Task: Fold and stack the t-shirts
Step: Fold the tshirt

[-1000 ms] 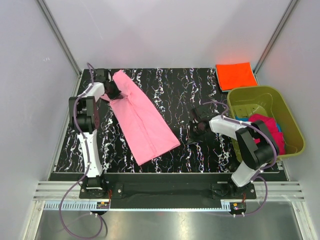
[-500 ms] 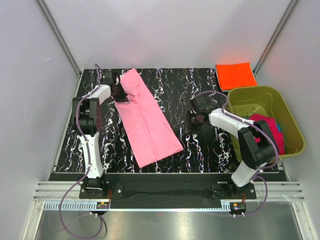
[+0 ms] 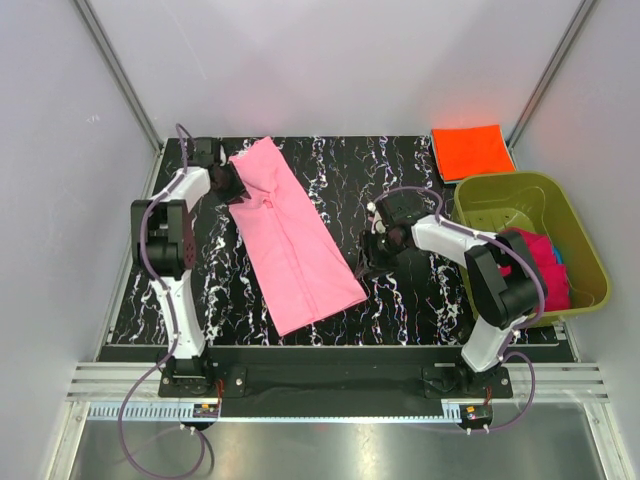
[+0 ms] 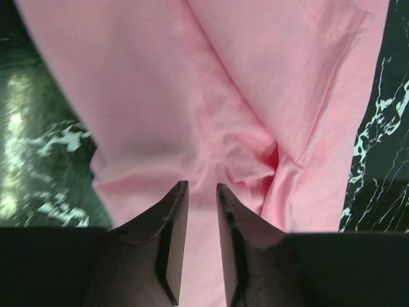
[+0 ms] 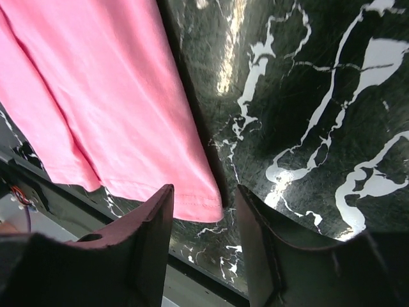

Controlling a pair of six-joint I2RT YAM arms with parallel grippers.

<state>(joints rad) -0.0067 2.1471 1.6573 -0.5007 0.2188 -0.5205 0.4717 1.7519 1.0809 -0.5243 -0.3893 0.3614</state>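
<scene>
T-shirt (image 3: 300, 240) shifted; right tool (image 5: 204, 193) opened.

No readable words, numbers or brand marks are showing on the pink t-shirt (image 3: 296, 240), orange t-shirt (image 3: 470, 150) or green tub (image 3: 510, 212).

Bare black marbled tabletop (image 3: 340, 170) lies open between the long light pink fabric t-shirt (image 3: 295, 240) and the tall olive-green plastic tub (image 3: 505, 205), which blocks the right side.

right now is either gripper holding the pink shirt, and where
Nothing is held. Left gripper stands slightly open over the pink t-shirt's far end; right gripper is open by its near right corner.
</scene>
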